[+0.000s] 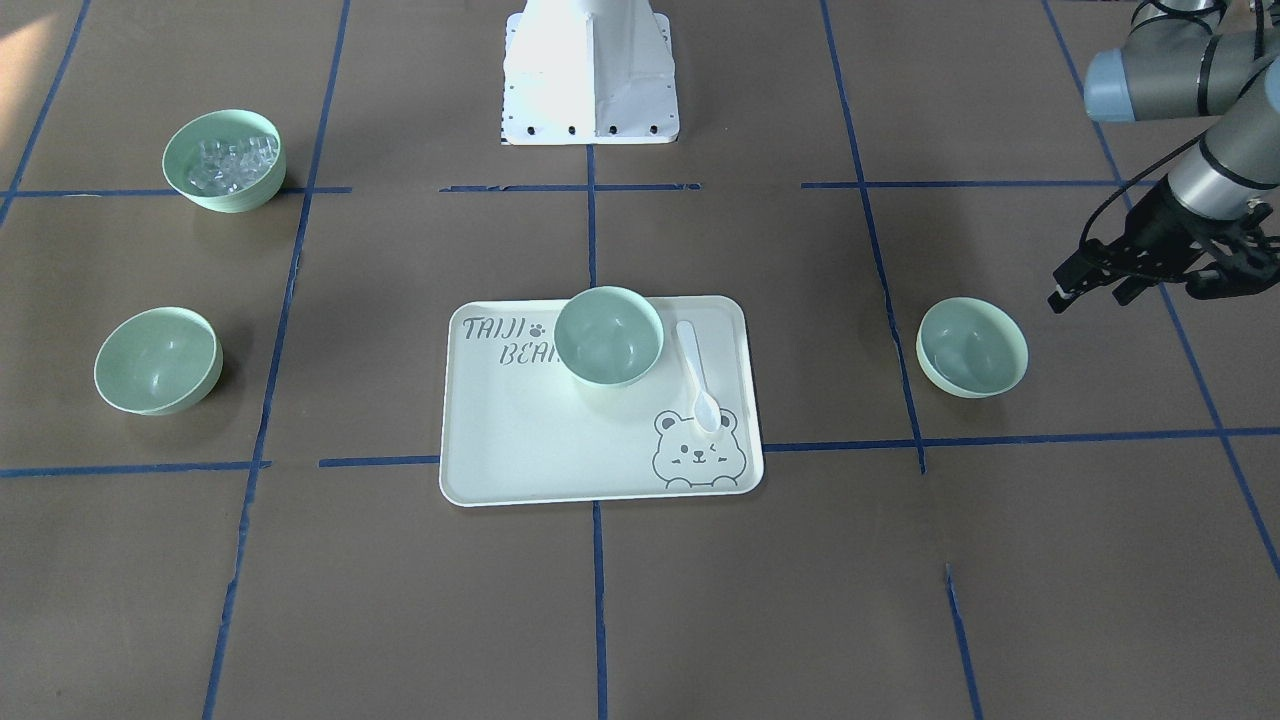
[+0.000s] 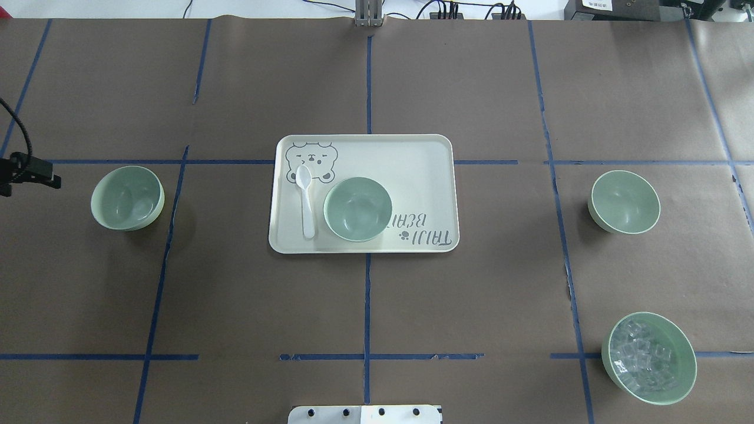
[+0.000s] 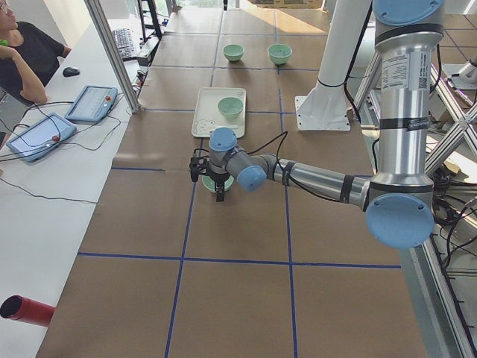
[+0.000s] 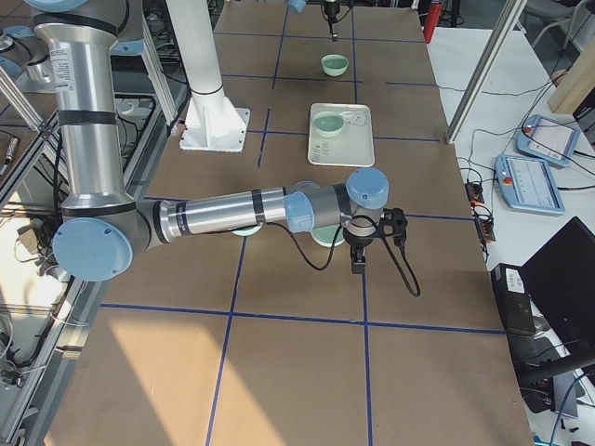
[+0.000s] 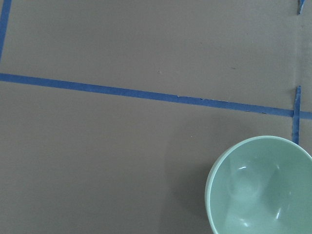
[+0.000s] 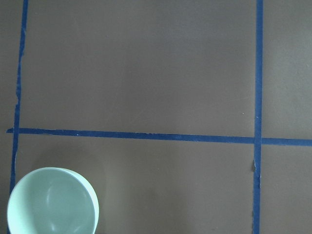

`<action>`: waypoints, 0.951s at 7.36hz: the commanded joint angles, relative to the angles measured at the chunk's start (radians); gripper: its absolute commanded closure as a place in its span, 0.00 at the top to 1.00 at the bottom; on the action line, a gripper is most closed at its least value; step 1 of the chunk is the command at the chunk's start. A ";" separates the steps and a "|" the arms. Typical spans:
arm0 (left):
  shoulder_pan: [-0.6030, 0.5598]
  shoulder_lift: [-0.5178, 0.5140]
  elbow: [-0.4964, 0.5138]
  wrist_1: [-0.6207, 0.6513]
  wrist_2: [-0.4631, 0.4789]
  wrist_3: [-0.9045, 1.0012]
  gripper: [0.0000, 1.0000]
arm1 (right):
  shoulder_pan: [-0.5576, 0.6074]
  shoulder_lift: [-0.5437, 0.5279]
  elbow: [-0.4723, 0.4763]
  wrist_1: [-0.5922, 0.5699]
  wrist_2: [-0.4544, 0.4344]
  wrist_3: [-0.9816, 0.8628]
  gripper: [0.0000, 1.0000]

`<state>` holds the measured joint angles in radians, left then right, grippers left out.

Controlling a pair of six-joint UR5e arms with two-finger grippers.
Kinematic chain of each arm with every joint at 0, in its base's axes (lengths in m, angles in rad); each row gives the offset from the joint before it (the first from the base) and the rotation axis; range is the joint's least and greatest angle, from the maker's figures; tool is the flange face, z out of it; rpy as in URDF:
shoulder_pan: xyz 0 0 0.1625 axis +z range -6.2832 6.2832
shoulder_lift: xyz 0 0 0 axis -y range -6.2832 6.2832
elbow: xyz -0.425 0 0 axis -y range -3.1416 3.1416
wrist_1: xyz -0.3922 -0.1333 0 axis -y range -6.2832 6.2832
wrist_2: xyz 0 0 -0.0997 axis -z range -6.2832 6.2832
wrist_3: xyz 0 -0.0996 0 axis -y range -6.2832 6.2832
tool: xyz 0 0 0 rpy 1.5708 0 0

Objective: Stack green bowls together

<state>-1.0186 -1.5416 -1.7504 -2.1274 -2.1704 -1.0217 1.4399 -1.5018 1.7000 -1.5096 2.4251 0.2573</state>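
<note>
Brown paper crossed by blue tape lines (image 1: 590, 240) covers the worktop (image 1: 400, 600). In the front-facing view three pale green bowls stand upright, empty and well apart. The left bowl (image 1: 971, 346) is toward the worktop's left end. The middle bowl (image 1: 608, 335) is on the bear-printed tray (image 1: 540, 430) at the centre, beside a white spoon (image 1: 697, 375). The right bowl (image 1: 157, 360) is toward the right end, and a wider bowl of clear cubes (image 1: 224, 160) sits near the right robot-side corner. The left gripper (image 1: 1092, 298) hangs beyond the left bowl, nearer the left end and clear of it; its jaws seem parted, though the angle is poor. From overhead only a black tip of that gripper pokes in at the left end, beside the left bowl. The left-end side view has the near arm's gripper pointing down, partly covering the left bowl. The right-end side view has the right gripper (image 4: 357, 268) pointing down near the right bowl, which the arm partly hides; whether its jaws are apart cannot be told. The left wrist camera catches the left bowl in its lower right corner, and the right wrist camera catches the right bowl in its lower left corner
</note>
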 commanded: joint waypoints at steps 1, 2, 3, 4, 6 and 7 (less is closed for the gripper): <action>0.086 -0.046 0.061 -0.045 0.079 -0.109 1.00 | -0.039 0.020 0.000 0.028 -0.004 0.066 1.00; 0.095 -0.057 0.077 -0.045 0.081 -0.109 1.00 | -0.053 0.021 -0.002 0.035 -0.007 0.072 1.00; 0.100 -0.066 0.090 -0.045 0.107 -0.110 1.00 | -0.074 0.021 -0.003 0.054 -0.029 0.100 1.00; 0.116 -0.072 0.103 -0.046 0.112 -0.110 0.99 | -0.111 0.020 -0.006 0.106 -0.068 0.175 1.00; 0.121 -0.072 0.101 -0.046 0.112 -0.110 0.86 | -0.171 0.012 -0.032 0.181 -0.112 0.252 1.00; 0.127 -0.071 0.103 -0.046 0.112 -0.110 0.78 | -0.188 0.011 -0.037 0.181 -0.124 0.255 1.00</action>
<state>-0.8978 -1.6128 -1.6491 -2.1735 -2.0592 -1.1320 1.2794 -1.4886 1.6719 -1.3440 2.3210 0.4927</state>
